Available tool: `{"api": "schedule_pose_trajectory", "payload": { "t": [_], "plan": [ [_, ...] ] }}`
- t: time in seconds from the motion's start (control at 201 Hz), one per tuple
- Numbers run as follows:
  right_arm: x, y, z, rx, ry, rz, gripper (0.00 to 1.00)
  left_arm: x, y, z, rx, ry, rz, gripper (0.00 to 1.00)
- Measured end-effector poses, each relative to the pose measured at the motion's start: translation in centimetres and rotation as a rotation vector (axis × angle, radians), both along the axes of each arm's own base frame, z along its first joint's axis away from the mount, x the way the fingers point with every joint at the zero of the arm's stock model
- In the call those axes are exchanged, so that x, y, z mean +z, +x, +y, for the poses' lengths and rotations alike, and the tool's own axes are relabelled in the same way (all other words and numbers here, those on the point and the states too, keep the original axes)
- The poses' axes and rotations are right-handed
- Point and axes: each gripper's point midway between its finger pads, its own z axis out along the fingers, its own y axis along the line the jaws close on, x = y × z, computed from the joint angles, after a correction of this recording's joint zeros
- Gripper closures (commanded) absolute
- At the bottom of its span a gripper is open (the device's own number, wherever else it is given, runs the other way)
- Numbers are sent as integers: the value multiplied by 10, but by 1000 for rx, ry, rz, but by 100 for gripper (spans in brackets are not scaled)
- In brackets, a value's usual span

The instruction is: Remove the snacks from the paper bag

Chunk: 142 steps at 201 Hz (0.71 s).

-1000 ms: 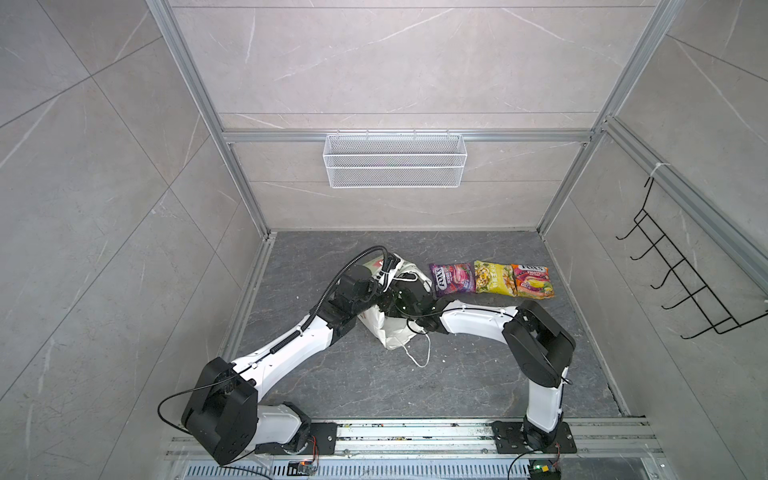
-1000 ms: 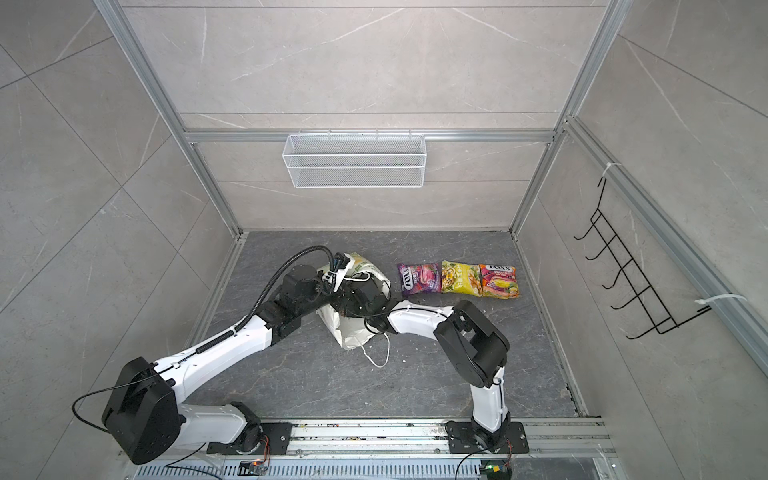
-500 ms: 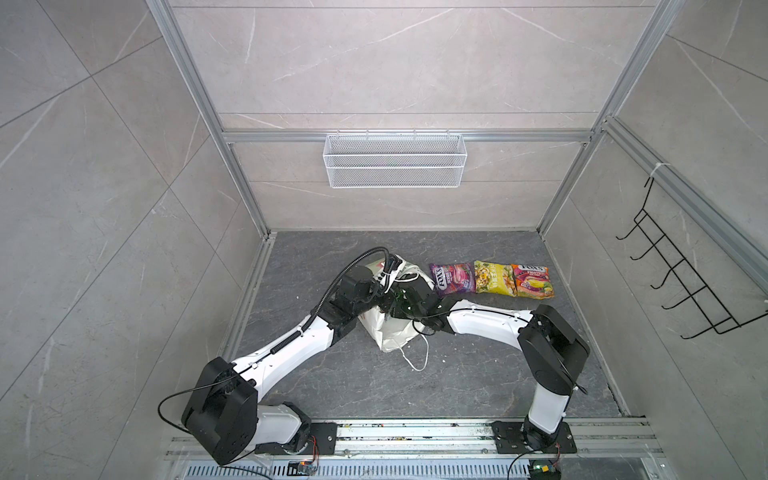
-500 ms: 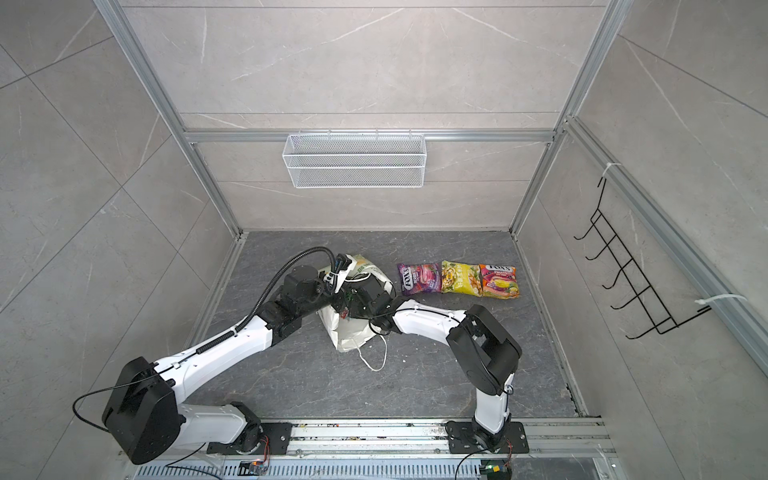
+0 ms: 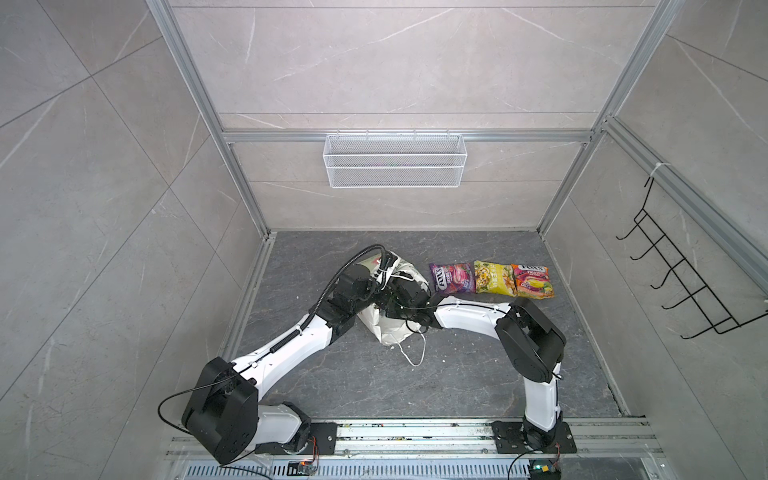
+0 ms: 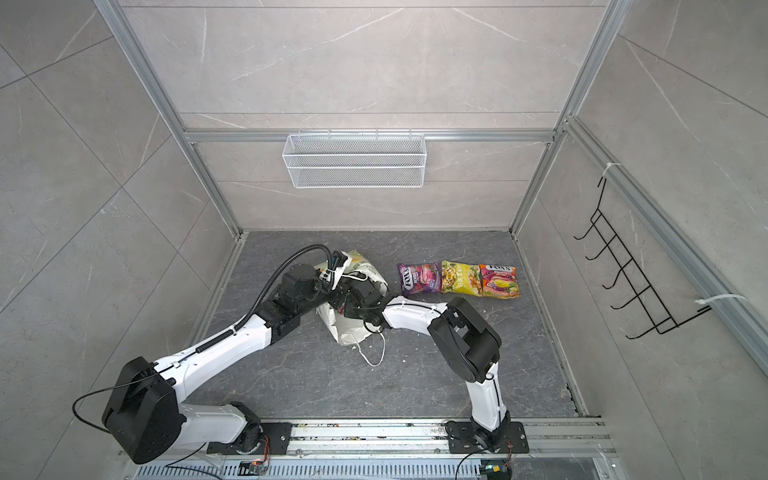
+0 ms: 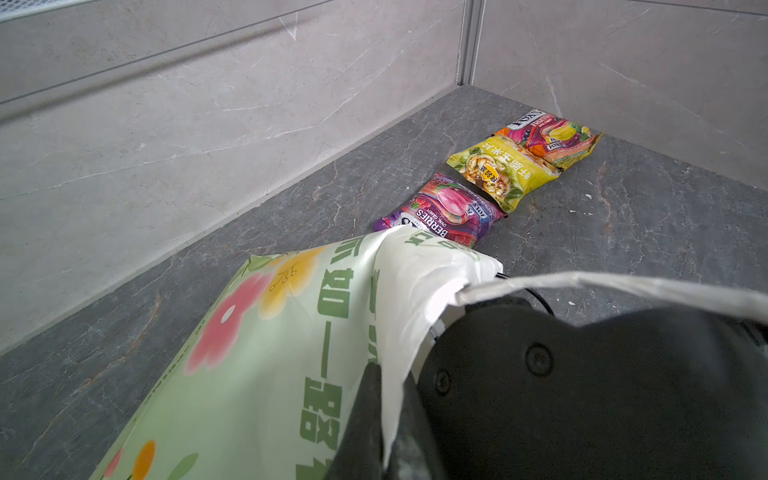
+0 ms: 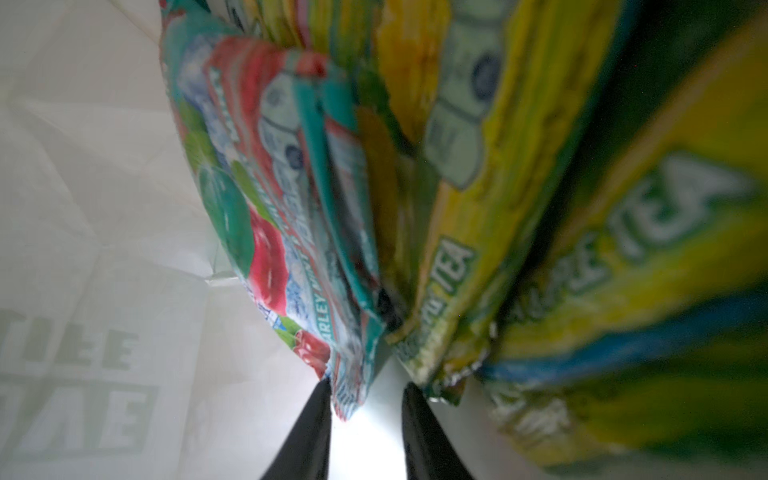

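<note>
The white paper bag [image 5: 388,332] with green-and-orange print [image 7: 266,332] lies on the dark floor between my two arms. My left gripper [image 7: 388,374] is shut on the bag's rim and holds the mouth up. My right gripper [image 8: 365,388] is inside the bag, hidden in both top views. Its jaws are open, with the end of a teal-red packet [image 8: 266,199] between them, against one finger. Two green-yellow packets [image 8: 465,208] [image 8: 644,257] lie beside it in the bag. Outside, a purple packet [image 5: 452,278], a yellow-green one [image 5: 494,277] and a red-pink one [image 5: 533,281] lie in a row to the right.
A white wire mesh basket [image 5: 394,160] hangs on the back wall. A black hook rack [image 5: 681,286] hangs on the right wall. One white cord handle [image 5: 415,353] trails on the floor in front of the bag. Tiled walls close in three sides.
The right arm's elbow swung out to the right and came back, while its gripper stayed inside the bag. The left arm and the bag kept still.
</note>
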Motion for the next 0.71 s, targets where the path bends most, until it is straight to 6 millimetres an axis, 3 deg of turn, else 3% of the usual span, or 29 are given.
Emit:
{"api": "schedule_pose_trajectory", "payload": {
  "t": [0.124,0.274,0.463,0.707],
  "plan": [
    [-4,4,4,-3,14,-10,73,-4,2,1,8,8,6,100],
    [-5,9,9,-9,36,-27,84,-7,4,2,20,14,9,100],
    [-2,12,12,-10,65,-54,89,-5,4,1,16,9,4,100],
    [0,14,15,-16,99,-71,67,-5,2,-1,0,5,8,100]
  ]
}}
